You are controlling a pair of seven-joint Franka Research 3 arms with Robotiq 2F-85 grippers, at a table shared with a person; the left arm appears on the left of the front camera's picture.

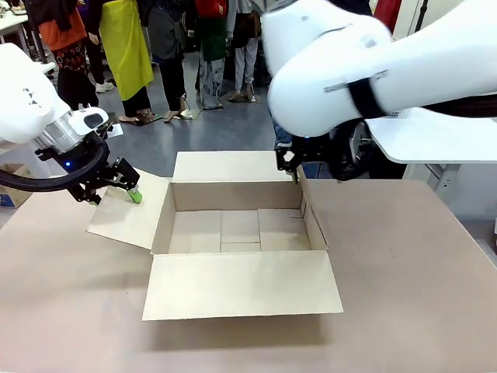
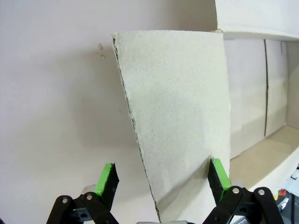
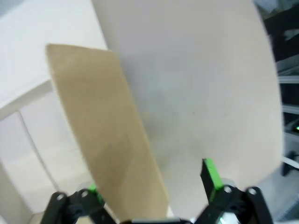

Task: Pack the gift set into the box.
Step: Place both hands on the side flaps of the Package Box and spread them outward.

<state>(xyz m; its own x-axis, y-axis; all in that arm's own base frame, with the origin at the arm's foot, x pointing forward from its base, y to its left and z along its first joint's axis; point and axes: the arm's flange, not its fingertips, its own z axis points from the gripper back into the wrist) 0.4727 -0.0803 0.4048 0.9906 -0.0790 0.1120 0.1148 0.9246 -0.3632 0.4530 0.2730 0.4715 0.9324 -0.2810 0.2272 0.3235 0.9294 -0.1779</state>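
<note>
The box (image 1: 237, 229) stands open in the middle of the table, its inside bare and its left and near flaps spread outward. My left gripper (image 1: 112, 190) is open at the outer edge of the left flap (image 1: 132, 214). In the left wrist view, that flap (image 2: 177, 116) runs between the green pads of the left gripper (image 2: 163, 175) without being pinched. My right gripper (image 1: 291, 163) is at the far end of the raised right flap (image 1: 313, 221). It is open (image 3: 150, 179), with the flap's edge (image 3: 107, 126) between its fingers. The gift set is out of view.
The near flap (image 1: 241, 291) lies flat toward the front edge, and the far flap (image 1: 229, 165) stands up at the back. A white table (image 1: 435, 136) is behind on the right. Several people stand far behind. The tabletop (image 1: 411, 272) is bare brown on both sides.
</note>
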